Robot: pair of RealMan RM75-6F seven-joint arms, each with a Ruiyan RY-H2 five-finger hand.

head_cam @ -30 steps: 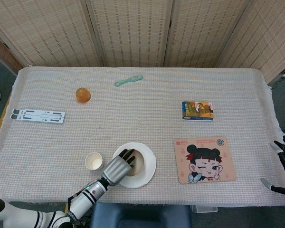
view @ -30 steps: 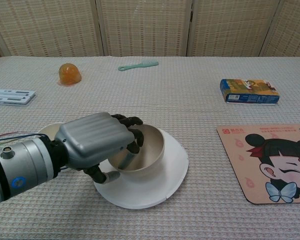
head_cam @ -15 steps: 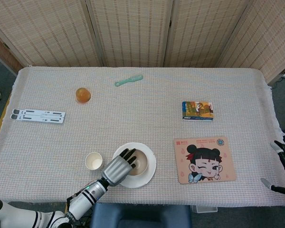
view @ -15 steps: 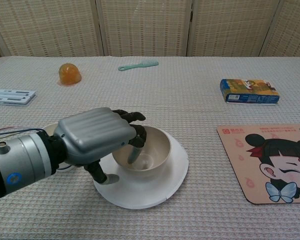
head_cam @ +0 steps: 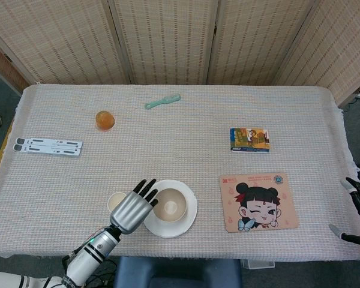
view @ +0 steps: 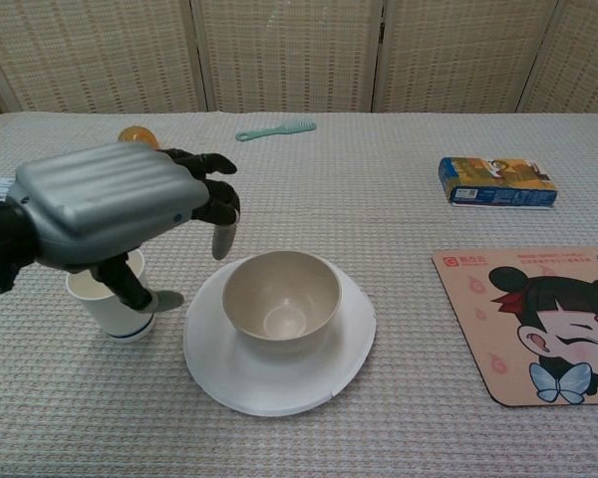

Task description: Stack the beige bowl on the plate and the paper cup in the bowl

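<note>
The beige bowl [head_cam: 170,207] [view: 281,299] sits upright in the middle of the white plate [head_cam: 189,222] [view: 309,383] near the table's front edge. Just left of the plate stands the paper cup [head_cam: 113,201] [view: 115,309], upright and empty. My left hand [head_cam: 132,207] [view: 110,204] hovers above the cup and the plate's left rim, fingers spread and holding nothing; it partly covers the cup in the head view. At the far right table edge my right hand [head_cam: 359,207] is held high with fingers apart, seen only in the head view.
An orange ball-like object [head_cam: 105,120] and a white flat strip [head_cam: 48,146] lie at the left, a green comb [head_cam: 162,101] [view: 275,129] at the back. A colourful box [head_cam: 249,139] [view: 496,181] and a cartoon mat [head_cam: 258,201] [view: 538,319] lie right of the plate.
My left hand let go of the bowl, which settled level on the plate, then rose and drew back left over the paper cup. The right hand stayed put.
</note>
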